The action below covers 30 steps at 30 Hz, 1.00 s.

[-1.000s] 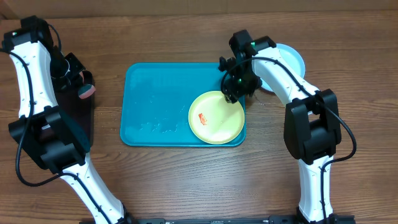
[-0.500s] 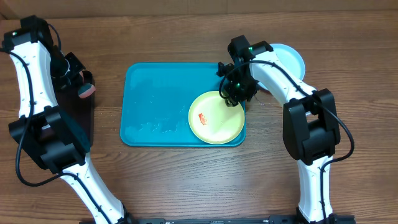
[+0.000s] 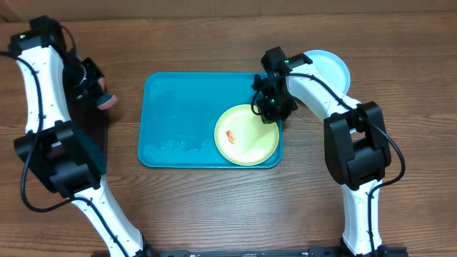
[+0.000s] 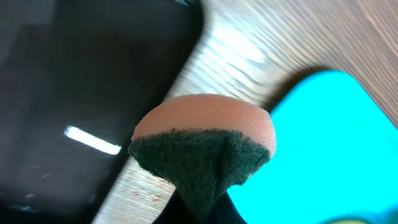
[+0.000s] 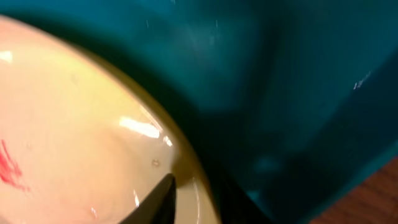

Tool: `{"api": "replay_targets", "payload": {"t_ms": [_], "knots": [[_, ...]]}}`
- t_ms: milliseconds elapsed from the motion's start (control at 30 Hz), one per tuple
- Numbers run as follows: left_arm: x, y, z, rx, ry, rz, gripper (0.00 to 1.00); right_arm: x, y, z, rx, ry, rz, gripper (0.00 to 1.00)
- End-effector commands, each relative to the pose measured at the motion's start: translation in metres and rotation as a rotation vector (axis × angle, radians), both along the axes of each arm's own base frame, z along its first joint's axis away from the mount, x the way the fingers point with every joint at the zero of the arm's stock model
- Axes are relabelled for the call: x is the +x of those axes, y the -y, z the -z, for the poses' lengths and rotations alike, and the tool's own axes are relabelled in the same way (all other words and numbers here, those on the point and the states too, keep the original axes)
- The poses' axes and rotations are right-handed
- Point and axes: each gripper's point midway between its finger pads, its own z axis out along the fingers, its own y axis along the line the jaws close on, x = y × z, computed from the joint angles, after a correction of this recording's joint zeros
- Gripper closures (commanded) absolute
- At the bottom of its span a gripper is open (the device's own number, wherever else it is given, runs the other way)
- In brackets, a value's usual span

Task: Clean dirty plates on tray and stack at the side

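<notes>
Our left gripper (image 3: 100, 94) shifts its clamped sponge (image 4: 205, 143) rightward; our right gripper (image 3: 270, 109) narrows, fingers (image 5: 158, 199) pinching the yellow plate (image 3: 246, 139) on the tray (image 3: 178, 107).

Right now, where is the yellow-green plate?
In the overhead view the yellow-green plate lies in the lower right corner of the turquoise tray, on the robot's right side, with the right gripper at its upper right rim.

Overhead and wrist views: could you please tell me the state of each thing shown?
yellow-green plate: on tray, red-orange smear.
light blue plate: off tray, to its right.
left gripper: shut on sponge.
sponge: clamped in left gripper.
right gripper: astride yellow-green plate's rim; grip unclear.
</notes>
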Motion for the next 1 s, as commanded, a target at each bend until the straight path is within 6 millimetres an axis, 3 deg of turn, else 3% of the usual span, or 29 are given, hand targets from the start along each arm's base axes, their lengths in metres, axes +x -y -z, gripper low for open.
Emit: {"api": "replay_targets", "payload": {"t_ms": [0, 200, 433, 500, 567, 600, 867, 967], "knots": [[0.009, 0.042, -0.015, -0.059, 0.061, 0.142, 0.96, 0.0, -0.02, -0.004, 0.017, 0.024, 0.073, 0.83], [0.017, 0.094, -0.015, -0.059, 0.066, 0.259, 0.96, 0.006, -0.052, -0.007, 0.056, 0.078, 0.128, 0.96], [0.021, 0.157, -0.015, -0.06, 0.082, 0.395, 0.96, 0.014, -0.069, -0.01, 0.111, 0.092, 0.23, 0.96], [0.021, 0.176, -0.014, -0.061, 0.087, 0.433, 0.96, 0.017, -0.07, -0.011, 0.119, 0.102, 0.239, 0.83], [0.019, 0.192, -0.011, -0.059, 0.075, 0.454, 0.95, 0.021, -0.072, -0.012, 0.13, 0.112, 0.258, 0.62], [0.018, 0.201, -0.008, -0.058, 0.069, 0.473, 0.96, 0.022, -0.073, -0.013, 0.134, 0.113, 0.265, 0.56], [0.006, 0.247, 0.02, -0.069, -0.006, 0.559, 0.96, -0.002, -0.055, -0.007, 0.057, 0.002, 0.313, 0.56], [0.0, 0.257, 0.031, -0.072, -0.038, 0.582, 0.96, -0.01, -0.051, -0.006, 0.035, -0.029, 0.33, 0.7]]}}
